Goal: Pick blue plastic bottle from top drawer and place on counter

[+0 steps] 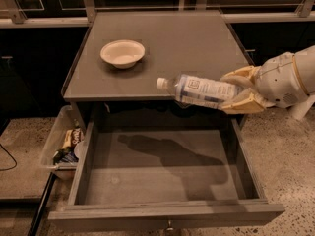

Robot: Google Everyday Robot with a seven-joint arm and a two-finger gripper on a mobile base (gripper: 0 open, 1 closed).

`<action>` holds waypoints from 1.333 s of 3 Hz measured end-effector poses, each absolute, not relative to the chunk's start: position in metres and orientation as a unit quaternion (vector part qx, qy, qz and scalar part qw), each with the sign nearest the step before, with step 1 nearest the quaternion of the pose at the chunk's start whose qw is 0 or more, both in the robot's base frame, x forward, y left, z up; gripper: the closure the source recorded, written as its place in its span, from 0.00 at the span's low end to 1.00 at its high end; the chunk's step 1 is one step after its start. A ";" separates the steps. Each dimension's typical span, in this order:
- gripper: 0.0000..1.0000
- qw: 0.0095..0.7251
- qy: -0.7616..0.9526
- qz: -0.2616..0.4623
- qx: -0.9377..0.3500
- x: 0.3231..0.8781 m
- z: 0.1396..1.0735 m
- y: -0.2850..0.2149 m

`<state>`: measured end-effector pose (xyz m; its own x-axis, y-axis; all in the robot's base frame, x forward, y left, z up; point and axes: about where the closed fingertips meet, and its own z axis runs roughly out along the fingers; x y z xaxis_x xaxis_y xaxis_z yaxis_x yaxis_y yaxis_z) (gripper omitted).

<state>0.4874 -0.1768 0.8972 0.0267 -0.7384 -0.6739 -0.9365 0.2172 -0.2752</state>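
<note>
Overhead, gripper [235, 90] clamps blue plastic bottle [199, 90] — above counter [187, 43] edge.

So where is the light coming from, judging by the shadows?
Camera view: light looks overhead; the blue plastic bottle and the gripper clamping it at right throw a dark shadow onto the top drawer floor below; the bowl shades the counter only faintly; the background is dim.

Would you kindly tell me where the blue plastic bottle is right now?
The blue plastic bottle lies sideways in the gripper at right, above the open top drawer, its cap near the front edge of the counter.
</note>
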 end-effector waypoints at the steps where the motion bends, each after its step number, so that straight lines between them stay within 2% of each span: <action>1: 1.00 0.379 0.679 0.131 -0.615 0.498 0.900 -0.174; 3: 1.00 0.408 0.663 0.123 -0.616 0.578 0.921 -0.176; 4: 1.00 0.408 0.677 0.143 -0.596 0.626 0.914 -0.180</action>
